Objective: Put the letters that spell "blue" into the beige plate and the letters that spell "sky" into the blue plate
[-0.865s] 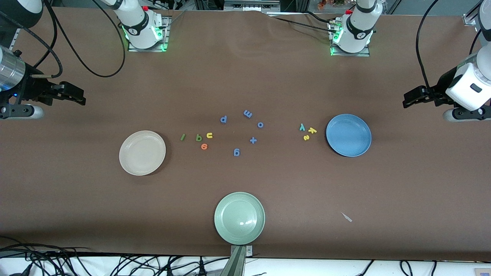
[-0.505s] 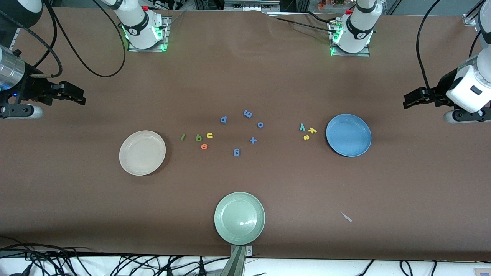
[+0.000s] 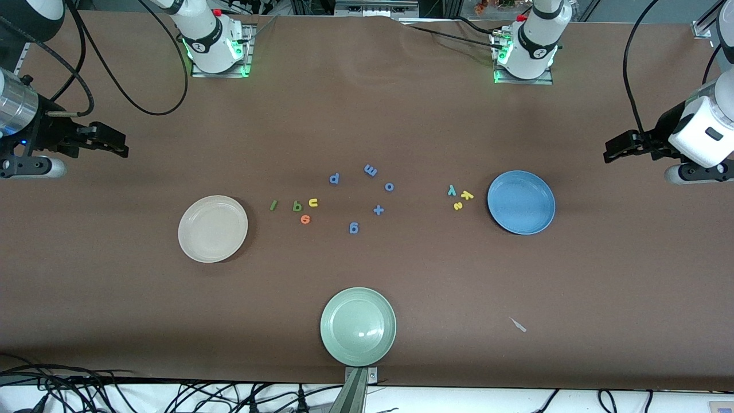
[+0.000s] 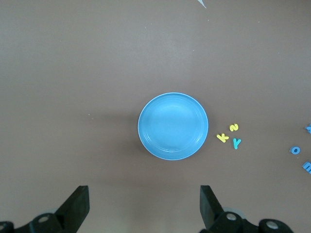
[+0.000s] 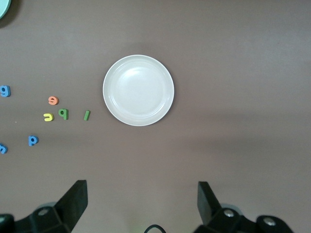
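Your left gripper [image 3: 609, 152] hangs with its fingers spread wide and empty, at the left arm's end of the table. Close by, the blue plate [image 3: 521, 202] sits bare, with the yellow k [image 3: 467, 195], yellow s [image 3: 457, 206] and teal y [image 3: 452, 190] just beside it.

Your right gripper [image 3: 120, 147] is likewise spread and empty. The beige plate [image 3: 213, 229] lies bare near the green l [image 3: 273, 205], green b [image 3: 297, 206], yellow u [image 3: 313, 202] and orange e [image 3: 305, 218].
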`<state>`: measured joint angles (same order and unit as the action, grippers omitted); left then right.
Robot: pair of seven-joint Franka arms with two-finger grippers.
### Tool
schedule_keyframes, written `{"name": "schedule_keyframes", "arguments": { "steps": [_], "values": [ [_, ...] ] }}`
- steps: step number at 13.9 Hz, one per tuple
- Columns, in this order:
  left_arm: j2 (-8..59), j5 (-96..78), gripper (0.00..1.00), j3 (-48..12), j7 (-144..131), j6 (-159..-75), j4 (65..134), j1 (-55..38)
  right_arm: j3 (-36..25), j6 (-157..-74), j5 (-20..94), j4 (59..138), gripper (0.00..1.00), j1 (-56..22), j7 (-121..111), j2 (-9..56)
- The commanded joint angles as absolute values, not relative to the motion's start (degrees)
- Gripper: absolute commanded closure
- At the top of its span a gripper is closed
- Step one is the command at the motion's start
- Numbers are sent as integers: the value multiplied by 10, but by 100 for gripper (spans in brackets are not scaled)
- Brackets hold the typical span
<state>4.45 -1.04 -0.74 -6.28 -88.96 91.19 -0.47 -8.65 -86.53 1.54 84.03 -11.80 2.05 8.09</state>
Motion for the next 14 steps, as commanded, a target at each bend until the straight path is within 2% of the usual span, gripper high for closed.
{"name": "schedule_keyframes", "arguments": {
  "steps": [1,5,8,14],
  "values": [
    [48,-6,0,-9,-57,-869,901,-8,-85,-866,12,845,0,-127,14,84],
    [47,-7,1,-9,-55,-868,905,-9,-83,-872,21,848,0,-128,15,98],
    [47,-7,2,-9,-55,-878,908,-9,-74,-915,39,902,0,-132,16,106],
    [96,-33,2,-20,-130,-924,912,-20,-6,-1106,39,1049,0,-133,116,107]
  ]
}}
